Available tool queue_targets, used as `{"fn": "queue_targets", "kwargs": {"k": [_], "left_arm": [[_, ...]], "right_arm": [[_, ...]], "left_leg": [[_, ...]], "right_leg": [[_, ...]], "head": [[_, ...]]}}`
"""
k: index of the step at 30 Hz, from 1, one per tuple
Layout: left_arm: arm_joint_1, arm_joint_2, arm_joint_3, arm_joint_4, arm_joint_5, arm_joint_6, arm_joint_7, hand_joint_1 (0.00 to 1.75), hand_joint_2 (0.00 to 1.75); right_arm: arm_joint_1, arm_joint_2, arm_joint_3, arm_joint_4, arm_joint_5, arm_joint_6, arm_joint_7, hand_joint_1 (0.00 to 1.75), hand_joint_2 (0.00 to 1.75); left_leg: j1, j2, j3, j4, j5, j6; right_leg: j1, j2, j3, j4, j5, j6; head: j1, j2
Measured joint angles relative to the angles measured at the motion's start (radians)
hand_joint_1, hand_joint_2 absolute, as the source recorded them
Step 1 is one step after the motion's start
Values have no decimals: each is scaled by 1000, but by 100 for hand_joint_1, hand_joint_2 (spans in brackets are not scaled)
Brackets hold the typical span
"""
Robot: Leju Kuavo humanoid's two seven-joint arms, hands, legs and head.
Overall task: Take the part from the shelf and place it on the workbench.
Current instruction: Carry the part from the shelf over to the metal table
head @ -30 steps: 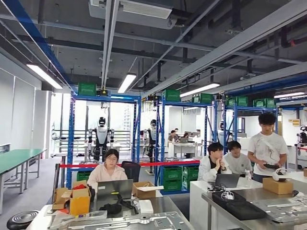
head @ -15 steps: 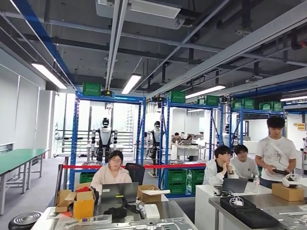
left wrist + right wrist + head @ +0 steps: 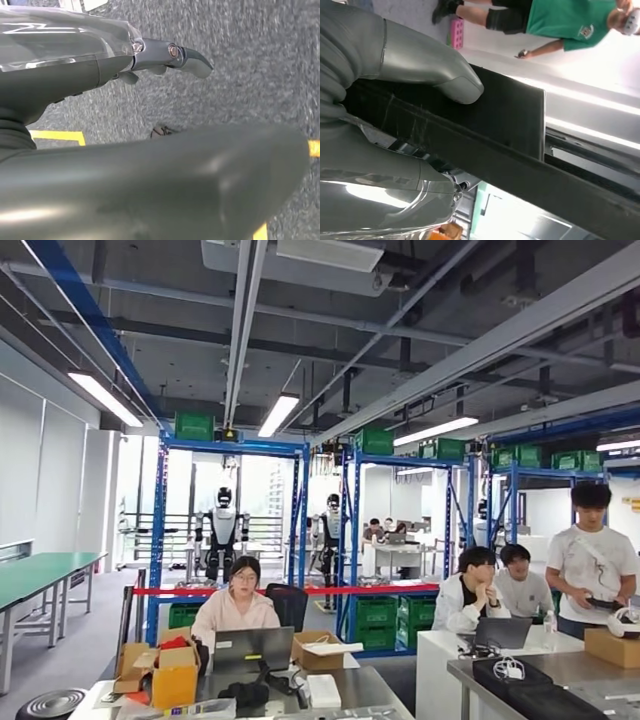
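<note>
The whole head view is sitting shifted right and down compared with a second ago, so the camera has been turning and tilting, not the things. The blue steel shelf racks (image 3: 226, 530) with green crates are standing behind a seated person in a pink top (image 3: 235, 605) at a grey laptop (image 3: 253, 648).

The right hand (image 3: 406, 125) is clamping a flat black rectangular panel part (image 3: 501, 125), thumb pressing one face.

The left hand (image 3: 113, 65) is hanging over grey carpet with yellow tape (image 3: 56, 135), fingers apart, holding nothing.

No writing is reading clearly.
</note>
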Motion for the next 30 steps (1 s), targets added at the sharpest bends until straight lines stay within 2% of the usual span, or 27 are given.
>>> {"fn": "queue_targets", "kwargs": {"k": [1,2,3,5,6,7,8,9,10,12,13,15,17,18,20,21,22,23,24,25,27,28,30], "left_arm": [[0,0,0,0,-1,-1,0,0,175],[-2,0,0,0,-1,-1,-1,0,175],[-3,1,0,0,-2,-2,-1,0,175],[-3,3,0,0,-2,-2,-1,0,175],[0,4,0,0,-2,-1,-1,0,175],[3,4,0,0,-3,-1,-1,0,175],[5,4,0,0,-3,-1,-2,0,175],[7,4,0,0,-4,-1,-2,0,175],[8,4,0,0,-4,-1,-2,0,175],[9,4,0,0,-5,-1,-3,0,175],[10,4,0,0,-5,-1,-2,0,175],[10,4,0,0,-6,-1,-3,0,175],[8,4,0,0,-6,-1,-4,0,175],[8,4,0,0,-6,-1,-4,0,175],[7,4,0,0,-7,-1,-5,0,175],[7,4,0,0,-7,-1,-5,0,175],[7,4,0,0,-8,-1,-5,0,175],[7,4,0,0,-10,-1,-5,0,175],[8,4,0,0,-11,-1,-5,0,175],[8,4,0,0,-12,-1,-5,0,175],[6,4,0,0,-13,0,-4,0,175],[5,4,0,0,-13,0,-4,0,175],[3,4,0,0,-14,1,-3,0,175]], "right_arm": [[0,0,0,-1,0,0,0,175,175],[-1,1,0,-2,-1,0,-1,175,175],[-2,1,0,-2,-1,0,-1,175,175],[-1,2,0,-2,-1,0,-1,175,175],[1,2,0,-2,-1,0,-1,175,175],[3,2,0,-2,-1,0,-1,175,175],[5,2,0,-2,0,1,-1,175,175],[6,2,0,-2,0,1,-1,175,175],[6,2,0,-2,0,1,-1,175,175],[5,2,0,0,1,1,-1,175,175],[6,2,0,0,2,1,0,175,175],[6,3,0,0,2,1,0,175,175],[4,3,-1,0,1,1,-1,175,175],[3,2,-1,0,1,1,-1,175,175],[4,2,-1,0,0,1,-1,175,175],[6,1,-1,0,0,1,-1,175,175],[8,1,-1,0,0,1,0,175,175],[9,1,-1,0,0,1,0,175,175],[9,1,-1,1,0,1,0,175,175],[9,1,-1,1,0,1,0,175,175],[10,0,-1,2,0,1,1,175,175],[10,0,-1,2,0,1,1,175,175],[10,1,-2,3,0,0,2,175,175]], "left_leg": [[-1,2,3,15,1,-2],[-1,4,-8,44,-4,-5],[0,5,-35,92,-15,-9],[4,6,-120,202,-55,-22],[7,6,-157,234,-72,-28],[11,7,-182,238,-76,-35],[14,7,-192,213,-56,-40],[18,8,-192,167,-12,-46],[22,9,-191,110,46,-49],[24,12,-189,38,119,-40],[21,14,-191,25,129,-30],[17,12,-180,23,123,-10],[19,10,-159,17,111,4],[20,10,-149,14,105,8],[18,9,-132,13,89,13],[17,9,-123,13,80,13],[17,8,-112,13,70,12],[16,7,-99,13,60,11],[16,7,-83,13,49,9],[16,6,-69,12,38,5],[15,4,-47,10,19,-5],[15,4,-40,9,14,-11],[16,6,-31,10,10,-23]], "right_leg": [[-3,0,20,-14,-4,-2],[-7,0,39,-23,-9,-3],[-10,-2,55,-29,-16,-2],[-15,-2,78,-32,-34,-2],[-17,-1,90,-32,-45,0],[-21,0,104,-32,-57,2],[-24,0,120,-31,-69,6],[-27,1,137,-31,-83,10],[-30,0,154,-29,-97,16],[-32,0,172,-27,-121,31],[-33,1,177,-24,-128,39],[-36,1,181,-16,-133,51],[-39,0,164,36,-138,58],[-39,-1,136,87,-150,61],[-40,-1,52,210,-198,68],[-41,-1,13,253,-220,69],[-41,-1,-14,267,-227,70],[-42,-1,-25,248,-212,69],[-42,-1,-21,201,-173,68],[-42,-1,-11,138,-117,66],[-37,-4,5,48,-49,57],[-35,-4,8,29,-37,51],[-32,-3,16,23,-43,36]], "head": [[0,0],[0,0],[0,0],[0,0],[0,0],[0,0],[0,0],[0,0],[0,0],[0,0],[0,0],[0,0],[0,0],[0,0],[0,0],[0,0],[0,0],[0,0],[0,0],[0,0],[1,0],[1,0],[2,0]]}}
